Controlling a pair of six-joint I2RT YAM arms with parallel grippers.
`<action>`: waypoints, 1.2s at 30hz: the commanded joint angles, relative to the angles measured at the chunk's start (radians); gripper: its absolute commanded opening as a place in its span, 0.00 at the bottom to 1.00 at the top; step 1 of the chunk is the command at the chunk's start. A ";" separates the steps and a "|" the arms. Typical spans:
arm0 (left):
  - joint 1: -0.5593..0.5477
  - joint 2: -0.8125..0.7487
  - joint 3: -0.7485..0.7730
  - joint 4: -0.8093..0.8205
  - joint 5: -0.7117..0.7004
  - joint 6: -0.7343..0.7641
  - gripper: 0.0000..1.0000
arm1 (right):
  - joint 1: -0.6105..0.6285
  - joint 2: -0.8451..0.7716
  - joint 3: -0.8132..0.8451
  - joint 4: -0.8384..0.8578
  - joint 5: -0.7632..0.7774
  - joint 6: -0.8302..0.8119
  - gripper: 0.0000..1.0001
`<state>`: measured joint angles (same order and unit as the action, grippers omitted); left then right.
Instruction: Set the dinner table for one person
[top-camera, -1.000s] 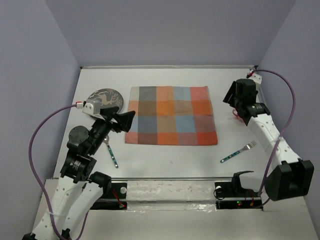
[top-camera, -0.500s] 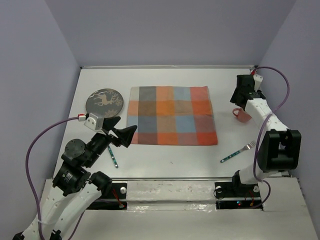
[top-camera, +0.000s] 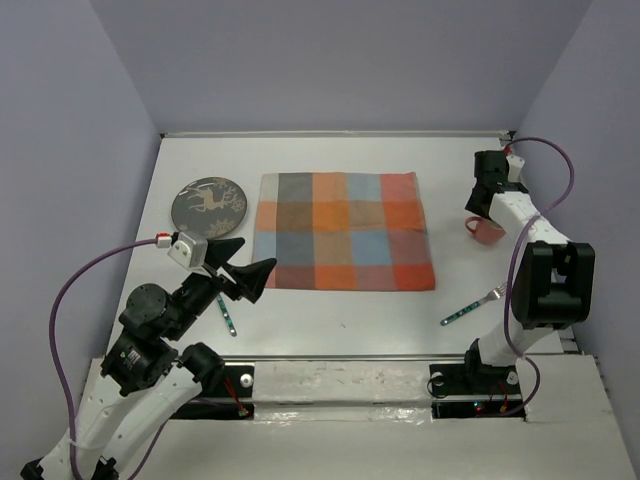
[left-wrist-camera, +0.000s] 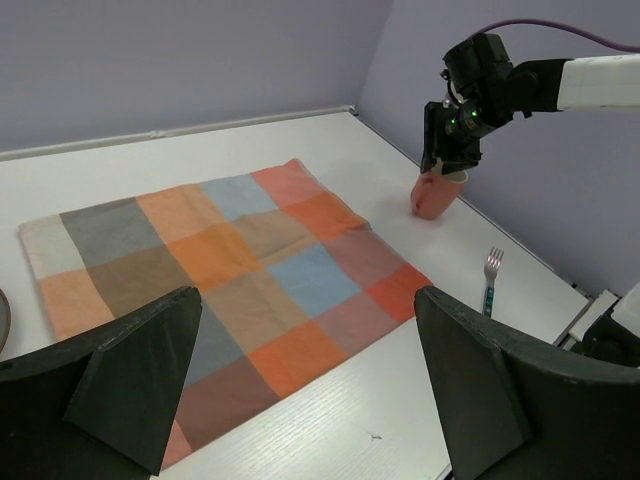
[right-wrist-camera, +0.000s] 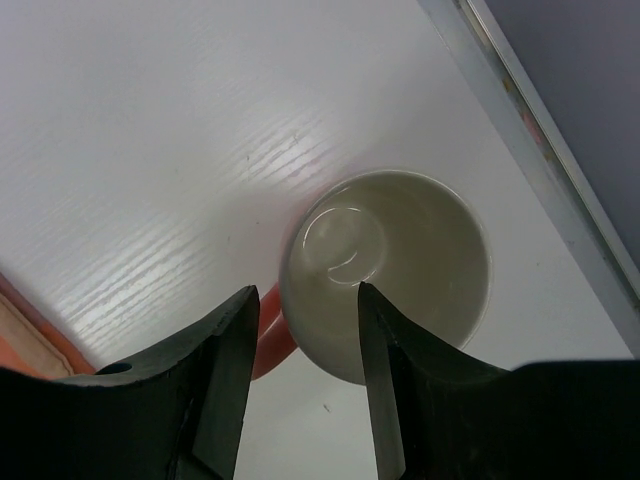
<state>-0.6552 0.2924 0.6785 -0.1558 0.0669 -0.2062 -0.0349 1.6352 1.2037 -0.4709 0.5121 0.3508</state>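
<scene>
Dinner table (top-camera: 330, 315) lies white under everything, with the checked cloth (top-camera: 340, 230) at its middle and nothing on it yet. The plate (top-camera: 208, 205) waits off to the left. Over the last second the left gripper (left-wrist-camera: 305, 300), spread and empty, has drawn back. The right gripper (right-wrist-camera: 305, 295) has swung over the pink cup (right-wrist-camera: 400, 260) near the right edge, fingers spread astride its rim. I'd guess the cup goes first.

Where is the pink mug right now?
In the top view the pink mug stands near the right edge of the dinner table, right of the checked cloth, directly under the right gripper.
</scene>
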 joint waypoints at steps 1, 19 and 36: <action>-0.012 -0.012 -0.008 0.024 -0.001 0.022 0.99 | -0.022 0.026 0.042 0.048 0.005 -0.009 0.49; -0.018 0.057 -0.007 0.022 -0.015 0.025 0.99 | -0.053 0.014 0.046 0.078 -0.018 -0.013 0.01; 0.000 0.059 -0.002 0.022 -0.044 0.031 0.99 | 0.225 -0.025 0.216 0.041 -0.040 -0.182 0.00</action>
<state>-0.6647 0.3748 0.6781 -0.1638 0.0422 -0.1947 0.0719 1.6169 1.2869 -0.4702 0.4465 0.2634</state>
